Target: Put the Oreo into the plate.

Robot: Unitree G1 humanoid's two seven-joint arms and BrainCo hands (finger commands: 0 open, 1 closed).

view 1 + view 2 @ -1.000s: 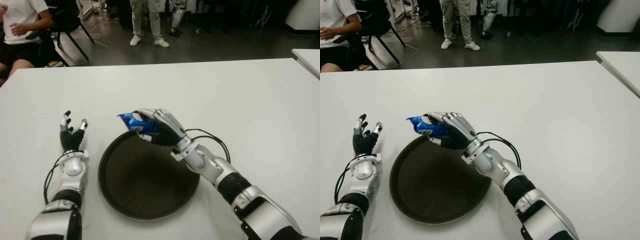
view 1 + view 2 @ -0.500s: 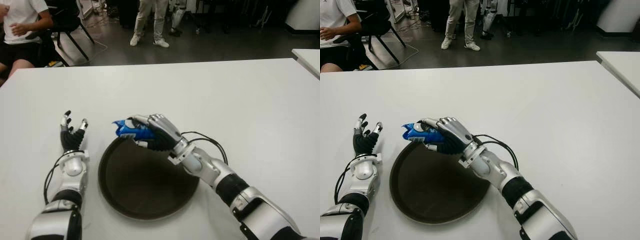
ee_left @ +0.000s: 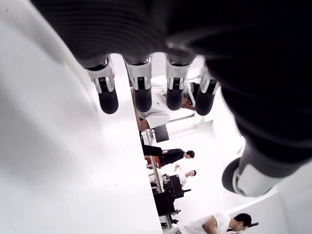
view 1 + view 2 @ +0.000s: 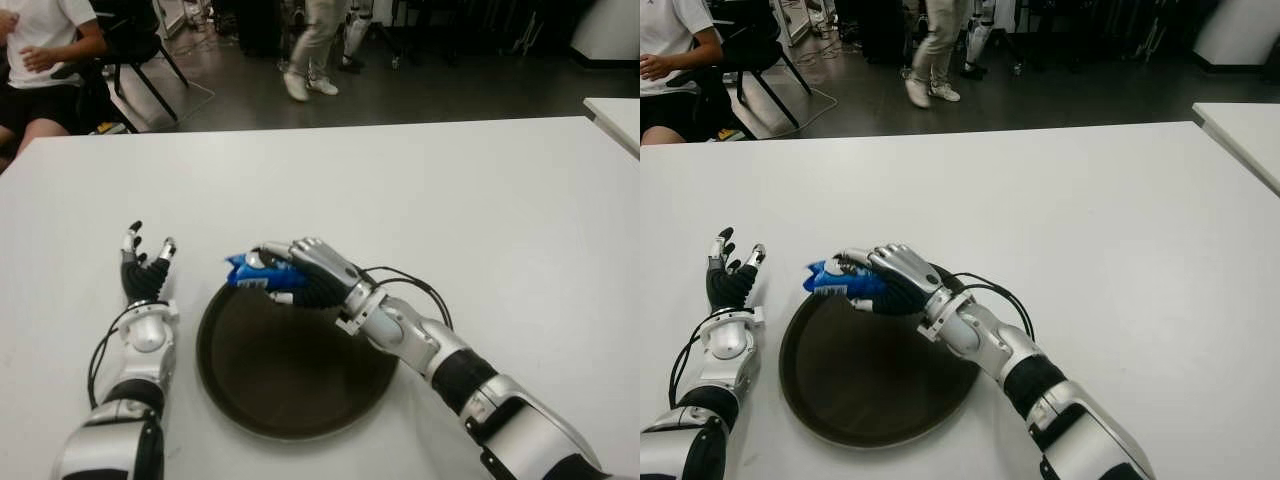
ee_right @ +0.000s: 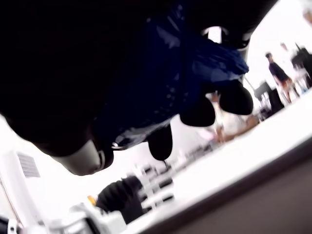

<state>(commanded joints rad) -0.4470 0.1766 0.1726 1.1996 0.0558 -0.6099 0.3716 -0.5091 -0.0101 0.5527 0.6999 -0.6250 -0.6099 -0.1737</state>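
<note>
A white table (image 4: 480,200) holds a round dark plate (image 4: 290,375). The right hand (image 4: 305,275) hovers at the plate's far rim, fingers closed around a blue Oreo packet (image 4: 245,271). The packet is not yet released; lowering and letting go remain. The left hand (image 4: 143,268) shows left of the plate, fingers loosely spread, empty.

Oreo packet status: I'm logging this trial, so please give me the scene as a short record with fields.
task object: blue Oreo packet, held in the right hand
right hand: fingers curled around the packet, above the plate's far rim
plate: dark round plate on the white table, nothing lying in it
left hand: left of the plate, fingers extended, holding nothing
task state: packet not yet released
</note>
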